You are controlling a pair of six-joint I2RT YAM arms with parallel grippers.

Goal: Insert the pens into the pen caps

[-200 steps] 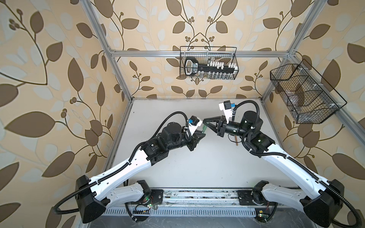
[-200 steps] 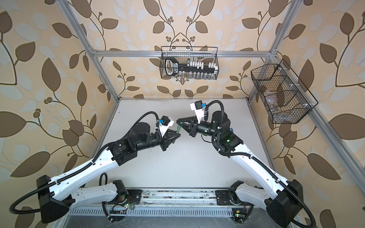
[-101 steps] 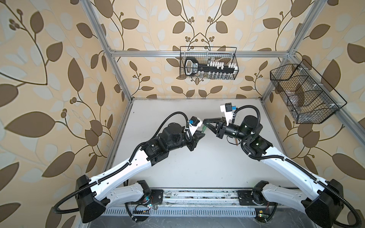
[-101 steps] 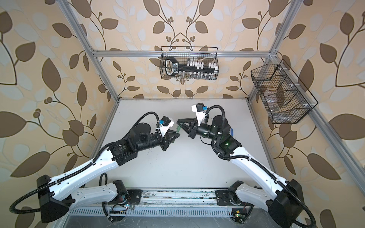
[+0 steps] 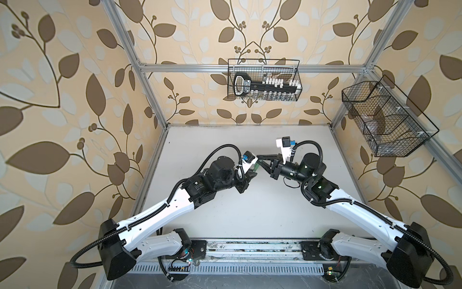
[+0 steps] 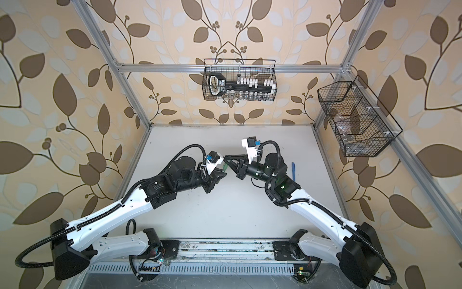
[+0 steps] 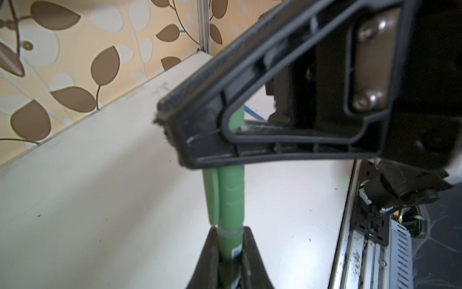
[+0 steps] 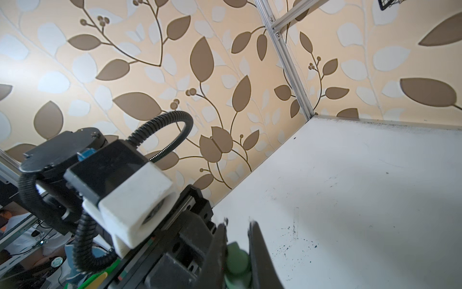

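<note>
Green pen and cap, end to end

Just below the green cap (image 7: 231, 197), the left gripper (image 7: 230, 234) clamps the green pen (image 7: 228, 246); at the cap's far end, the right gripper (image 7: 212, 140) pinches it.

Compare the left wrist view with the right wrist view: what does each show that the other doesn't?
Left wrist only: the green pen in the left fingers, and a blue pen lying on the table. Right wrist only: the left wrist camera and its ribbed cable. Both: the green cap pinched by the right fingers, and the white table.
</note>
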